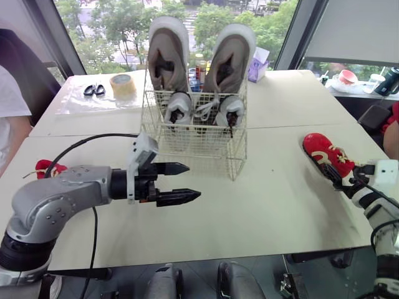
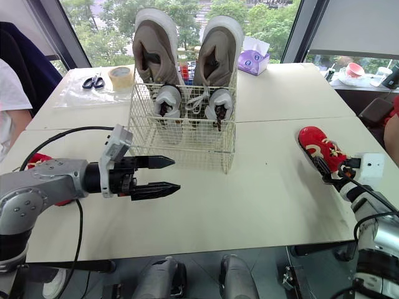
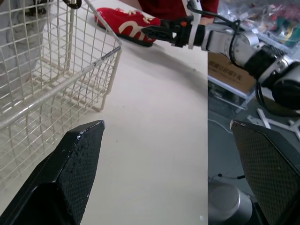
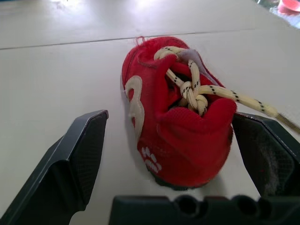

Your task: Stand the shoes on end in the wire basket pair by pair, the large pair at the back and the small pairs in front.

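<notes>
Right wrist view is showing the right gripper (image 4: 168, 117) wide open around the red shoe (image 4: 164, 140); the left gripper (image 1: 193, 181) is hovering open, empty, near the wire basket (image 1: 199, 152).

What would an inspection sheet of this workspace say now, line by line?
Surface: pale table, nothing spilled.
Job's things: wire basket holds the large pair upright at back, the small pair in front; right red shoe and left red shoe lie on the table.
Clutter: scissors, tape roll, tissue box.
Grippers: left gripper open, before the basket; right gripper open, astride the right red shoe.
Cables: black cable loops beside the left arm.
Surroundings: window, trees; a person's sleeve at left.
</notes>
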You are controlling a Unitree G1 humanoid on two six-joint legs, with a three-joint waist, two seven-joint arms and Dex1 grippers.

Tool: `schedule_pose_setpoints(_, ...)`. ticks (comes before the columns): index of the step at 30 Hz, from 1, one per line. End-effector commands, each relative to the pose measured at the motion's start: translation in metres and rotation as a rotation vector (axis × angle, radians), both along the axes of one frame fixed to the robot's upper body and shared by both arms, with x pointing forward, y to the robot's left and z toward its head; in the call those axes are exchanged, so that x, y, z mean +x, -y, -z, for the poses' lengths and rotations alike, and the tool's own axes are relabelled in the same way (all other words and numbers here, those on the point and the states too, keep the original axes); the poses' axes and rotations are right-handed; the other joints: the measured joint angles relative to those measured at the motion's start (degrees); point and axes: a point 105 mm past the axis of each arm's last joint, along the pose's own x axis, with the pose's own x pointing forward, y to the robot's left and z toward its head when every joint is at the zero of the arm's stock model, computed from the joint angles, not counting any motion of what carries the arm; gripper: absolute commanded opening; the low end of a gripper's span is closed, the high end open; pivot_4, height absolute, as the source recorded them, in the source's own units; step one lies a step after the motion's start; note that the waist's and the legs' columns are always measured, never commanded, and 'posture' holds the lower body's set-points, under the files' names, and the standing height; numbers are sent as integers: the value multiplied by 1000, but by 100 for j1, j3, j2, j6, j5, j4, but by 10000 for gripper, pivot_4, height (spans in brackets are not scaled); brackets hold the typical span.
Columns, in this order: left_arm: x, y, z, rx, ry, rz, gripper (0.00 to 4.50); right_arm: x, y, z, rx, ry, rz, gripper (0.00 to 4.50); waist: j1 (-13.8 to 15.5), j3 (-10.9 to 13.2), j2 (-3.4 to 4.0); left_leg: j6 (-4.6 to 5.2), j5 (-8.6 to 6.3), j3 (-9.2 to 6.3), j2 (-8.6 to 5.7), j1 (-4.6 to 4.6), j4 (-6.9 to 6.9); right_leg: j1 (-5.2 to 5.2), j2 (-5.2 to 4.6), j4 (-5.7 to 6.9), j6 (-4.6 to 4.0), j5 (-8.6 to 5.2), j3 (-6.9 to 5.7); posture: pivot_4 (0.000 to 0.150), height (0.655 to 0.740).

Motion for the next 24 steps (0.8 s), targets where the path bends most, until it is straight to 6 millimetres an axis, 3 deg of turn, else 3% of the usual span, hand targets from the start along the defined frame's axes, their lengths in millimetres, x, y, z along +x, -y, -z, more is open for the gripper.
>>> schedule_pose_setpoints(1,-2,-3,-10,2,54,-9,44221,13,11,-2,-34,3,11,45000,-8,0,-1,0,0,-1,0,1,0,1,0,0,0,0,0,1500,7400)
schedule_pose_setpoints(6,-1,-6,-11,20,70,-33,44221,32,6,6,-27,-17,-19,45000,-37,1,-1,-1,0,0,-2,1,0,1,2,0,2,1,1,1500,7400)
schedule_pose_setpoints(8,-1,-8,-16,2,63,-42,45000,38,1,9,-34,-32,-38,39519,-45,1,-1,-1,1,-1,-1,0,0,2,2,0,4,1,1,1500,7400)
schedule_pose_setpoints(13,-1,-23,-43,-96,50,-63,45000,42,-7,13,-32,-31,-64,20370,-130,0,-4,-3,2,-2,1,5,3,10,-1,1,14,7,1,1500,7400)
schedule_pose_setpoints(17,7,-43,-69,-181,68,-129,45000,43,-3,-12,-72,76,-24,18006,-131,1,-2,-12,7,-2,5,8,2,9,2,7,16,8,-1,1500,7400)
schedule_pose_setpoints(19,17,-56,-88,-267,84,-184,45000,45,1,-59,-101,243,33,18006,-128,4,5,-15,8,-1,4,8,2,9,1,9,23,12,0,1500,7400)
schedule_pose_setpoints(20,25,-65,-102,-329,108,-228,45000,44,0,-93,-122,351,57,18006,-121,8,10,-22,13,1,3,6,2,6,-1,9,26,13,0,1500,7400)
schedule_pose_setpoints(21,37,-80,-121,-419,141,-294,45000,41,-10,-149,-158,516,53,18006,-117,15,21,-39,23,1,1,5,3,4,-3,12,27,14,1,1500,7400)
schedule_pose_setpoints(23,50,-98,-144,-526,170,-360,45000,29,-39,-222,-215,724,-5,18006,-130,42,58,-43,26,2,-3,-4,9,-9,-6,24,28,15,4,1500,7400)
schedule_pose_setpoints(24,52,-101,-152,-556,177,-358,45000,23,-57,-249,-248,793,-67,18006,-146,47,67,-42,26,6,-4,-1,9,-13,-6,31,30,16,10,1500,7400)
